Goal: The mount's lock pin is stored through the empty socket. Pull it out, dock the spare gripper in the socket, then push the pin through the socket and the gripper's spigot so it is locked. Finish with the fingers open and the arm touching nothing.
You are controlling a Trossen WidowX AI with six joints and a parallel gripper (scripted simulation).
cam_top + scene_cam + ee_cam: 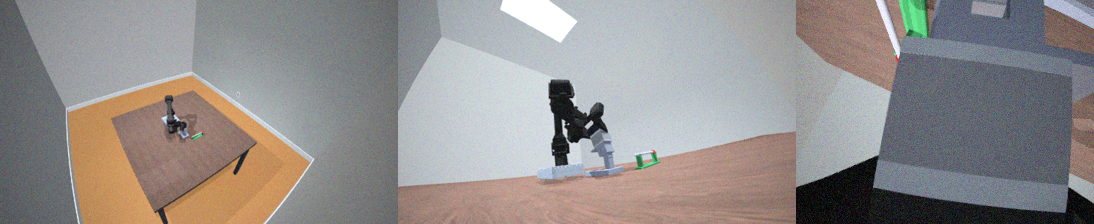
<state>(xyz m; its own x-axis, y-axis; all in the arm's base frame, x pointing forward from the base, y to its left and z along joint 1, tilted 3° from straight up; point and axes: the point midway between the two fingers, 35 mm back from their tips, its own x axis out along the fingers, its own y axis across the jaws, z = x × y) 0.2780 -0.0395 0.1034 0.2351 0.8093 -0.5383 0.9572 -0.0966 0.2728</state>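
Note:
The gripper [598, 129] [971, 202] is shut on the spare gripper, with its dark fingers at the sides of the block. The spare gripper [600, 138] [976, 117] is a grey-blue block with a narrower part that has a square opening. It sits low at the top of the mount [611, 170] [184, 135], slightly tilted in the exterior view; how deep its spigot is in the socket is hidden. The white lock pin [197, 135] [644, 154] [887, 22] with a red end lies on the green rack [197, 137] [650, 165] [913, 17], clear of the mount.
The arm stands on a pale base plate [166, 119] [559, 171] close beside the mount. The green rack stands on the mount's other side, on the brown table [157, 157] [691, 183]. Grey walls stand beyond the table.

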